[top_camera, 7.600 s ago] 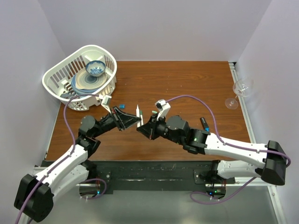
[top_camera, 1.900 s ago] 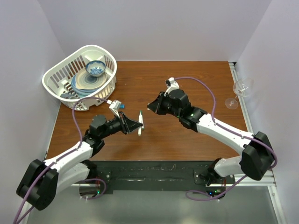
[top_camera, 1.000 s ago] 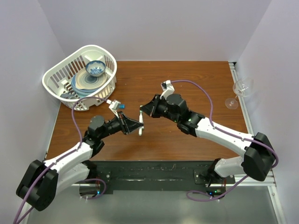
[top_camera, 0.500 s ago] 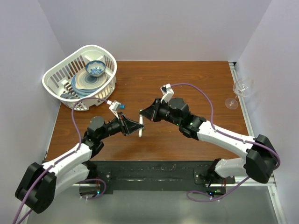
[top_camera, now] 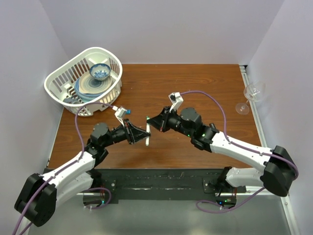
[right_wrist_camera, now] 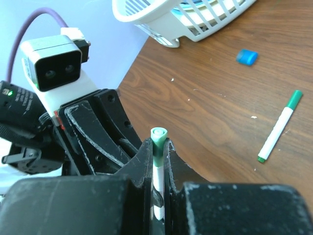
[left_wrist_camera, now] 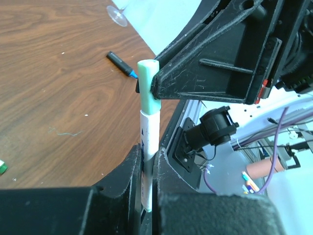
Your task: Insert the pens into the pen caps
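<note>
Wooden tabletop (top_camera: pixel 195 83) bearing a white basket (top_camera: pixel 115 83), wine glass (top_camera: pixel 254 91), blue cap (right_wrist_camera: pixel 246 57), green-capped pen (right_wrist_camera: pixel 280 126) and black marker (left_wrist_camera: pixel 122 64).

Both arms reaching inward, left pincer (top_camera: pixel 144 135) and right pincer (top_camera: pixel 149 121) clamped narrow, tips nearly touching
</note>
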Controlling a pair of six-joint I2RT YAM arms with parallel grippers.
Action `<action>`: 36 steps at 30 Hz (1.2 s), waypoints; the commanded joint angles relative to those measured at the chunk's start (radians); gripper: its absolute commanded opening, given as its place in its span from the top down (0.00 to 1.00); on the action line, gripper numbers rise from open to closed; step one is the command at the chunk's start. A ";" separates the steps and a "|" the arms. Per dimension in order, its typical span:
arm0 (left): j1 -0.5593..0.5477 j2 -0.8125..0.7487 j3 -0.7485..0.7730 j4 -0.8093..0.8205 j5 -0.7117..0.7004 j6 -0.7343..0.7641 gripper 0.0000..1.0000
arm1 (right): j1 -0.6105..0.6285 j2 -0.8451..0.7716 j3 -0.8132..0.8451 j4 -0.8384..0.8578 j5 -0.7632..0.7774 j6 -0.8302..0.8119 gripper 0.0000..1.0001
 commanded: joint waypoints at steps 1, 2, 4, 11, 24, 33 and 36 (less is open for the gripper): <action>0.011 -0.045 0.041 0.124 -0.053 0.056 1.00 | 0.043 -0.047 -0.020 -0.058 -0.124 -0.027 0.93; 0.009 -0.048 0.044 0.116 -0.050 0.063 1.00 | 0.045 -0.053 -0.017 -0.061 -0.121 -0.020 0.91; 0.011 -0.054 0.058 0.107 -0.032 0.079 1.00 | 0.045 -0.072 -0.008 -0.059 -0.116 0.006 0.81; 0.011 -0.089 0.062 0.074 -0.010 0.108 1.00 | 0.045 -0.121 0.066 -0.098 -0.088 0.008 0.61; 0.011 -0.155 0.016 0.094 0.105 0.109 1.00 | 0.045 -0.101 0.262 -0.299 -0.013 -0.100 0.27; 0.011 -0.155 0.021 0.108 0.146 0.105 1.00 | 0.045 -0.043 0.342 -0.309 -0.022 -0.133 0.41; 0.011 -0.154 0.022 0.110 0.150 0.103 1.00 | 0.045 -0.033 0.351 -0.322 -0.032 -0.141 0.44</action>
